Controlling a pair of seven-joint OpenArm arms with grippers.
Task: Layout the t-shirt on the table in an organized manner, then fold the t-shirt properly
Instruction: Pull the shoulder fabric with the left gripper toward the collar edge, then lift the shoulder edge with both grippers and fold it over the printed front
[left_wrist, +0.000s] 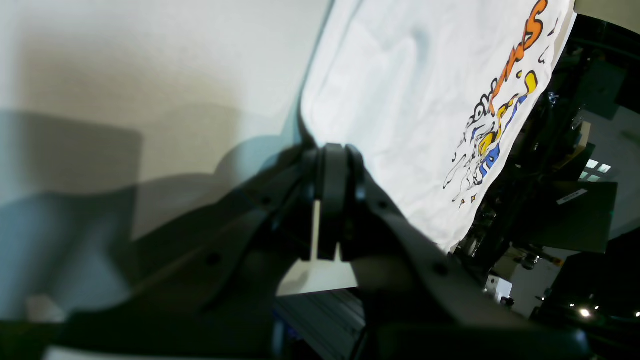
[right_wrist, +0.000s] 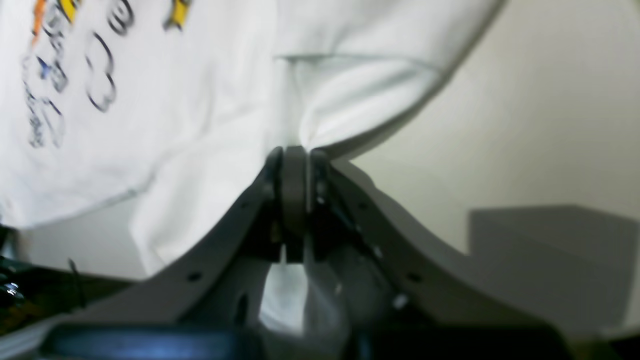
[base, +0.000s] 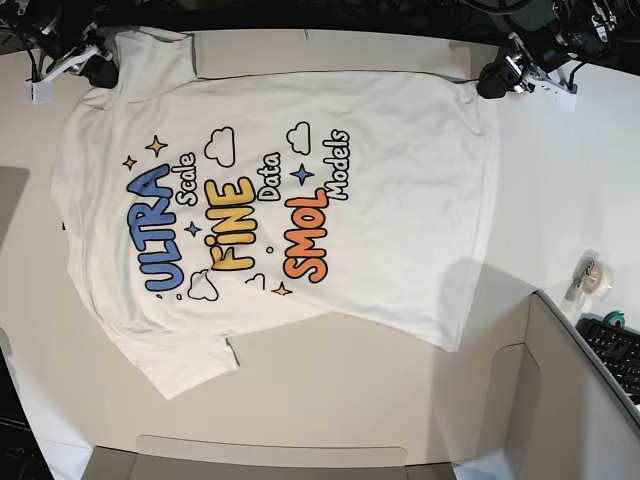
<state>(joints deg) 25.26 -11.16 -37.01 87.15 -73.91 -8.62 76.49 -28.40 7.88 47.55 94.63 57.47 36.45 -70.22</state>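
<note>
The white t-shirt (base: 400, 200) lies spread flat and print up on the white table (base: 565, 190), neck and sleeves toward the left of the base view. My left gripper (base: 492, 80) sits at the shirt's far right hem corner. In the left wrist view the left gripper (left_wrist: 333, 147) has its jaws pressed together right where the t-shirt (left_wrist: 400, 100) corner ends. My right gripper (base: 103, 72) is at the far left sleeve. Up close the right gripper (right_wrist: 295, 149) is shut, with t-shirt (right_wrist: 200, 125) cloth bunched into its tips.
A grey box-like panel (base: 560, 400) stands at the near right, with a dark keyboard (base: 615, 350) and a tape roll (base: 592, 277) beside it. Flat grey panels lie under the shirt's far edge (base: 250, 50) and along the near edge (base: 270, 455).
</note>
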